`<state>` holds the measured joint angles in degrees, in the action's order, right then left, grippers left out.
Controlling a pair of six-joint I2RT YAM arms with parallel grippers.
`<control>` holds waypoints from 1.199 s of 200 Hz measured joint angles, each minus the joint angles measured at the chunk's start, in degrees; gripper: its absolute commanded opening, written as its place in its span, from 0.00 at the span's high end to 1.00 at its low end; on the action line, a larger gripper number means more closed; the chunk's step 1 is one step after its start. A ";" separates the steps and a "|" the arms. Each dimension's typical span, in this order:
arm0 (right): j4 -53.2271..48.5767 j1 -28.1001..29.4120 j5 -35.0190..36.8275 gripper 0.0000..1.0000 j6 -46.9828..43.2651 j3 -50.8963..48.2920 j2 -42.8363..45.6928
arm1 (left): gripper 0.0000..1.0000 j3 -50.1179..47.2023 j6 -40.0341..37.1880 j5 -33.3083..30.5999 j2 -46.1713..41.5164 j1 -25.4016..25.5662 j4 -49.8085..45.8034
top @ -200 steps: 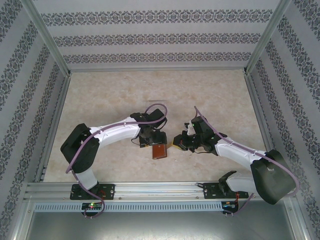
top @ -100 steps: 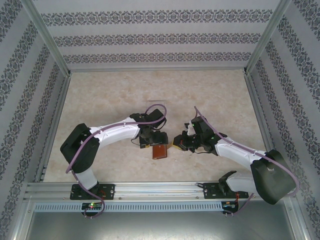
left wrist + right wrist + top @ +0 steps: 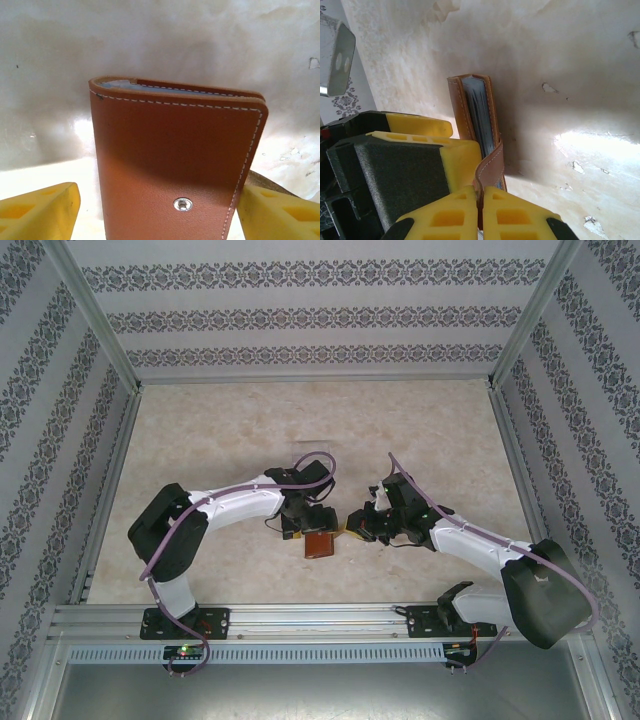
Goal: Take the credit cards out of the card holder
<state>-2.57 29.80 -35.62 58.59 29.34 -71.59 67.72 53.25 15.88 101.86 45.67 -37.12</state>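
Top view: the card holder (image 3: pixel 320 543) sits low at centre of the table (image 3: pixel 250 420), between the left gripper (image 3: pixel 305 528) and the right gripper (image 3: pixel 352 528), with broad free surface above them.

Left wrist view: the yellow fingers (image 3: pixel 40 210) are spread wide at the bottom corners and flank the holder, with a gap at the left one.

Right wrist view: the jaws are pinched closed on the holder's narrow tab (image 3: pixel 490 167).

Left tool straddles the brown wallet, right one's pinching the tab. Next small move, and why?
Probably close the left tool on the reddish-brown leather bifold wallet: its yellow fingers stand open on either side of the wallet's body. The right tool is shut on the narrow closing tab, so a firm hold should let the right arm pull the wallet open.
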 measured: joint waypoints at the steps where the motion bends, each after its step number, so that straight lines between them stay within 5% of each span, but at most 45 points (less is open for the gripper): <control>1: -0.02 0.00 0.00 0.90 0.00 0.00 0.00 | 0.20 0.00 -0.02 0.00 0.00 0.00 0.00; 96: -0.44 -0.02 0.02 0.90 -0.02 0.00 0.31 | 0.33 0.00 -0.04 -3.10 -2.54 0.00 -2.08; 177: -1.64 -0.07 0.28 0.91 -0.26 0.00 0.31 | 0.63 -0.61 -0.07 -4.35 -5.75 -0.02 -3.32; 240: -4.22 -0.44 1.88 0.92 -1.92 0.13 -0.85 | 0.76 -3.56 -0.07 -3.82 -6.88 -1.36 -3.26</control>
<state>-6.79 29.36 -33.74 56.66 29.47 -72.44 64.16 53.19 12.05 94.98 44.31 -40.38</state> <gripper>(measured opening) 0.084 0.262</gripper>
